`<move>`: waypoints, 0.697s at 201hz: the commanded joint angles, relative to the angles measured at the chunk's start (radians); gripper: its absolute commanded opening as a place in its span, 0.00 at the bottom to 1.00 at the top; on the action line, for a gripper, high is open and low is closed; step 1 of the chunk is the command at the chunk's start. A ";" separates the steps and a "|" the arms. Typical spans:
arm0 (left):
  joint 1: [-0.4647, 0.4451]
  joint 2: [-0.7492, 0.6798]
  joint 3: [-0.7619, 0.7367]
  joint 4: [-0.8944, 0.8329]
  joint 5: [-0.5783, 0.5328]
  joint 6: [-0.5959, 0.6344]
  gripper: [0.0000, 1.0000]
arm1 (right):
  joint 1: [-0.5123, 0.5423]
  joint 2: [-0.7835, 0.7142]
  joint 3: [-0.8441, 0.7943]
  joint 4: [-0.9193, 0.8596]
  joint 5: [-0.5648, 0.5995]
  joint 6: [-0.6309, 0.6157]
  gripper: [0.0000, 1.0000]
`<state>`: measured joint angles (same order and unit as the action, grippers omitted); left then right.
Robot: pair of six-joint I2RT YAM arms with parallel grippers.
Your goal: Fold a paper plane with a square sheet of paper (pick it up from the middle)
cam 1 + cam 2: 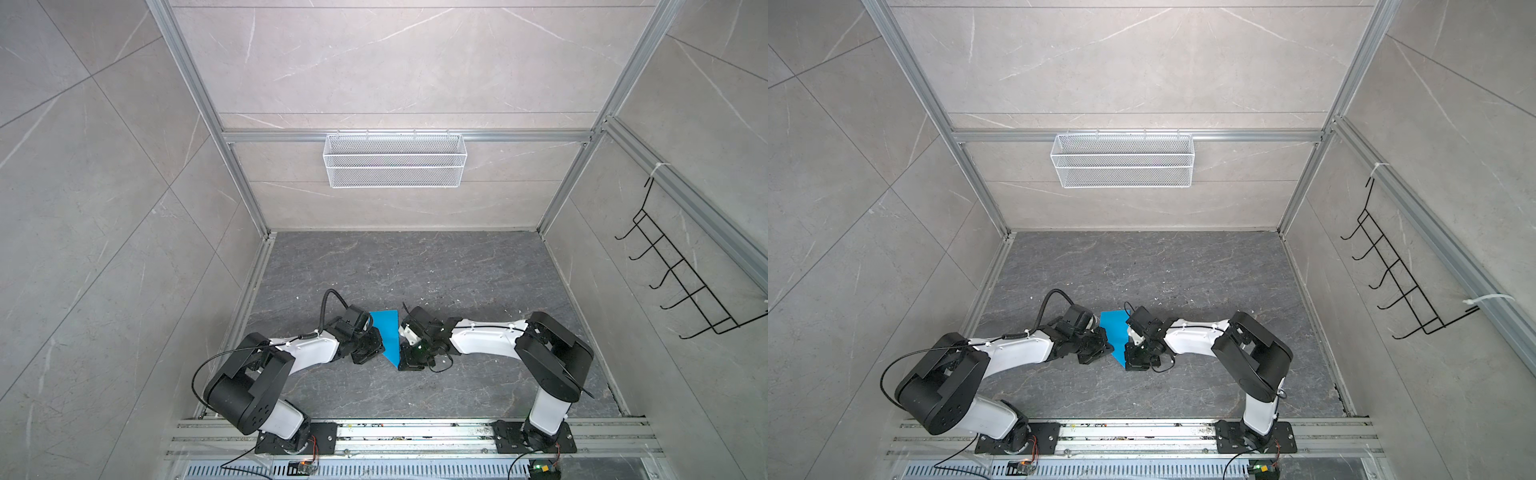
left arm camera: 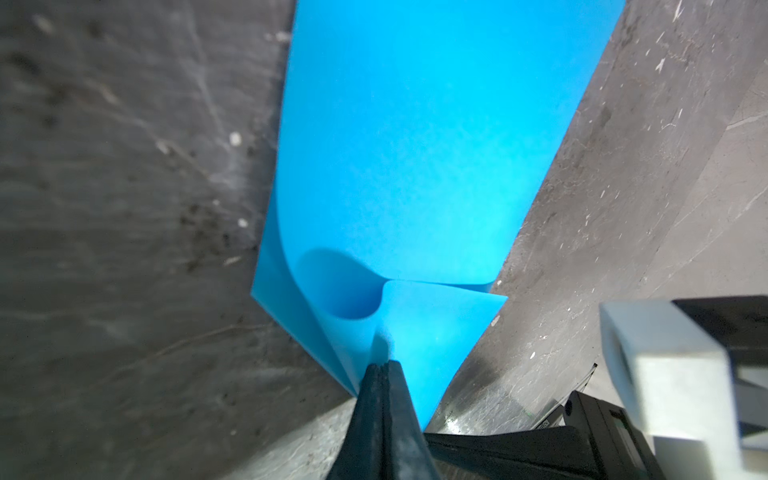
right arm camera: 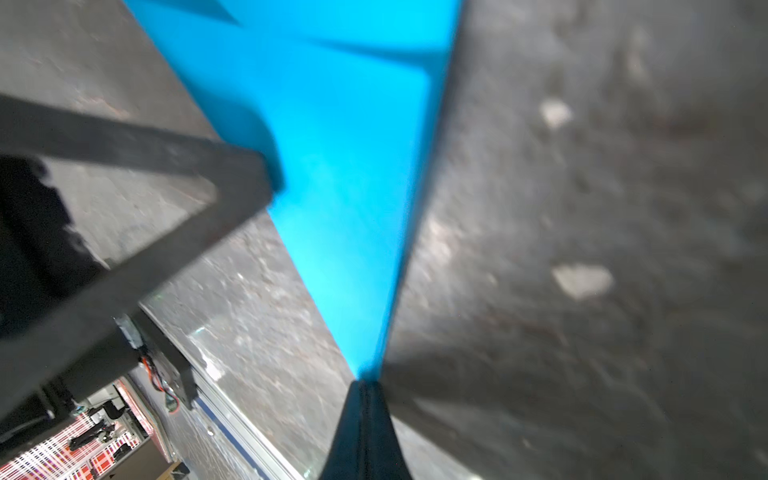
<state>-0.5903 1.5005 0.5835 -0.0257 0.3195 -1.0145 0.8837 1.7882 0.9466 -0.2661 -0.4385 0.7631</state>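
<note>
The blue sheet of paper lies low over the dark table between my two arms, folded into a tapered, dart-like wedge, wide at the far end and pointed at the near end. In the left wrist view the paper shows a curled inner layer. My left gripper is shut on the paper's left edge. My right gripper is shut on its pointed near tip. The two grippers almost meet, and a left finger shows in the right wrist view.
A white wire basket hangs on the back wall and a black hook rack on the right wall. An aluminium rail carries both arm bases along the front edge. Small white crumbs dot the table.
</note>
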 commanded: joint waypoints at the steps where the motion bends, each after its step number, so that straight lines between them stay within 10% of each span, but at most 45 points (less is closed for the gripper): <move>1: 0.003 0.056 -0.023 -0.132 -0.095 0.003 0.00 | 0.008 -0.061 -0.012 -0.085 0.025 -0.018 0.00; 140: 0.003 0.038 -0.005 -0.092 -0.034 0.066 0.00 | 0.004 0.080 0.129 0.010 0.053 -0.081 0.00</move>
<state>-0.5903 1.5051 0.5949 -0.0414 0.3267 -0.9951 0.8852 1.8370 1.0431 -0.2195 -0.4232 0.7136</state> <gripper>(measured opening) 0.056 0.050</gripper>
